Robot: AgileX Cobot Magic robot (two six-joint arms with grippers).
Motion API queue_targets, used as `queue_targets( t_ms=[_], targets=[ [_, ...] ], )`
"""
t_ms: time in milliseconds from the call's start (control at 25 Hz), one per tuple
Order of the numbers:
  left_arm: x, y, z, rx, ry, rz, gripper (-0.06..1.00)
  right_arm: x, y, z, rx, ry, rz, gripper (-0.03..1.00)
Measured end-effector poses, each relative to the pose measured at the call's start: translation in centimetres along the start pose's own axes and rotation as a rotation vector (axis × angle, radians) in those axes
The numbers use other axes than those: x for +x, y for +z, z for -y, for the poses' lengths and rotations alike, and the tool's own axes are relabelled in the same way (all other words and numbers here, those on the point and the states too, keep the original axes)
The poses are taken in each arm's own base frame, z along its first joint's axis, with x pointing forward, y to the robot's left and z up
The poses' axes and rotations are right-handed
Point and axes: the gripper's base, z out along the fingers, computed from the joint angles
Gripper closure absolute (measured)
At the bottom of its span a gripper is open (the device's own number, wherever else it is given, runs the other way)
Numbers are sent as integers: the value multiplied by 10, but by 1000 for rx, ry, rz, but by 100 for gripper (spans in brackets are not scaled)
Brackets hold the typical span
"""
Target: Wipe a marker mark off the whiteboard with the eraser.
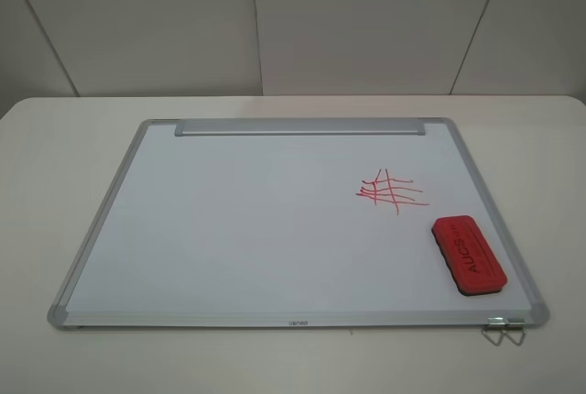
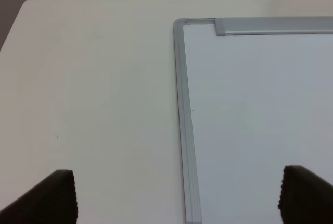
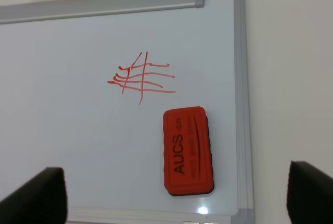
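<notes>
The whiteboard (image 1: pixel 229 229) lies flat on the table, its grey tray strip (image 1: pixel 300 126) along the far edge. The red eraser (image 1: pixel 468 255) rests on the board near its front right corner, lettering up. No flower-like marker mark shows in any view; the only drawing is a red crosshatch grid (image 1: pixel 389 190) just beyond the eraser. My right gripper (image 3: pixel 176 174) hangs open above the eraser (image 3: pixel 188 151), touching nothing. Well short of the board's far left corner (image 2: pixel 179 24), my left gripper (image 2: pixel 177 182) is open and holds nothing. Neither gripper appears in the exterior high view.
Two metal clips (image 1: pixel 504 330) stick out from under the board's front right corner. Bare white table (image 2: pixel 93 94) lies left of the board, and a narrower strip (image 3: pixel 291 78) lies to its right. A panelled wall (image 1: pixel 293 18) stands behind the table.
</notes>
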Motion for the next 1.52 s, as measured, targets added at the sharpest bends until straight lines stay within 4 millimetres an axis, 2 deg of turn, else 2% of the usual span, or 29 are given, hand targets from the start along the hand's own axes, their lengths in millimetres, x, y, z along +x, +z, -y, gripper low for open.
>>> queue_targets(
  t_ms=[280,520,720,1240,1520],
  targets=[
    [0,0,0,0,0,0,17,11,-17,6,-28,-136,109,22],
    [0,0,0,0,0,0,17,25,-8,6,-72,-142,165,22],
    [0,0,0,0,0,0,17,34,-9,11,-57,-149,186,22],
    [0,0,0,0,0,0,17,39,-12,3,85,-50,213,22],
    [0,0,0,0,0,0,17,39,-12,1,104,-38,215,22]
  ],
)
